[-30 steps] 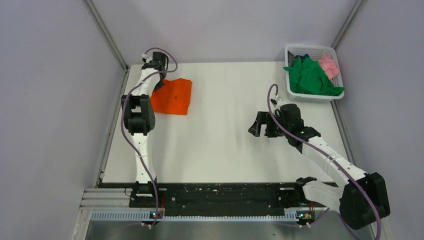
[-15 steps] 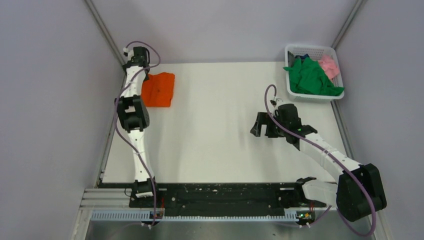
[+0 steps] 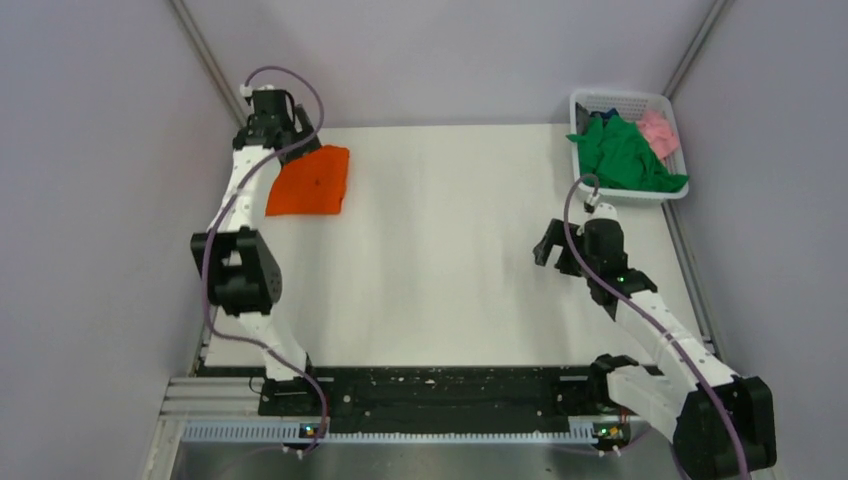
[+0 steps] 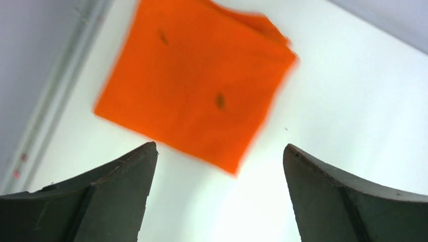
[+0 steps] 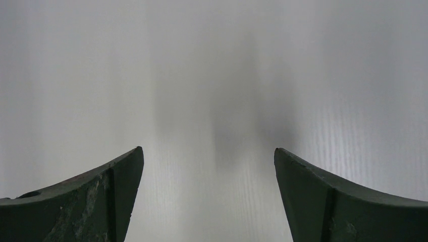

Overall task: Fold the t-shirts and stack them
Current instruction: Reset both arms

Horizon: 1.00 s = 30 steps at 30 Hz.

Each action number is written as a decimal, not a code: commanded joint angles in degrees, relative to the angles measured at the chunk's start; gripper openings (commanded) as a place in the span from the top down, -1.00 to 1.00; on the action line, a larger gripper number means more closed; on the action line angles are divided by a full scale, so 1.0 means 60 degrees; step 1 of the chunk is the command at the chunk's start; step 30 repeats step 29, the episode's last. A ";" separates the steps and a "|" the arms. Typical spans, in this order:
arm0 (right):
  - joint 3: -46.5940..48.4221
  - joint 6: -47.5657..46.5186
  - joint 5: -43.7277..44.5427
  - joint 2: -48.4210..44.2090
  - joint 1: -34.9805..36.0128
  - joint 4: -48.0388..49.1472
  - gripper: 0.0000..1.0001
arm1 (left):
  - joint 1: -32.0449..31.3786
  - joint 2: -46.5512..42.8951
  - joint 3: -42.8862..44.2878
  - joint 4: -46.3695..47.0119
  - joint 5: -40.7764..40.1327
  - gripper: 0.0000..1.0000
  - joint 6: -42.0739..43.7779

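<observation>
A folded orange t-shirt (image 3: 310,182) lies flat at the far left of the table (image 3: 450,250). The left gripper (image 4: 219,147) is above its far left corner, jaws wide apart and holding nothing. The green t-shirt (image 3: 625,155) and the pink t-shirt (image 3: 658,130) sit bunched in a white basket (image 3: 620,97) at the far right. The right gripper (image 5: 207,150) hangs over bare table nearer the right edge, jaws spread and empty.
</observation>
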 commanded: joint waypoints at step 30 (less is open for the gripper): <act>-0.2986 -0.0146 0.4313 -0.4183 -0.0232 0.2812 -0.97 | -0.1793 -1.1283 -1.3546 0.6195 0.1652 -0.98 -0.0772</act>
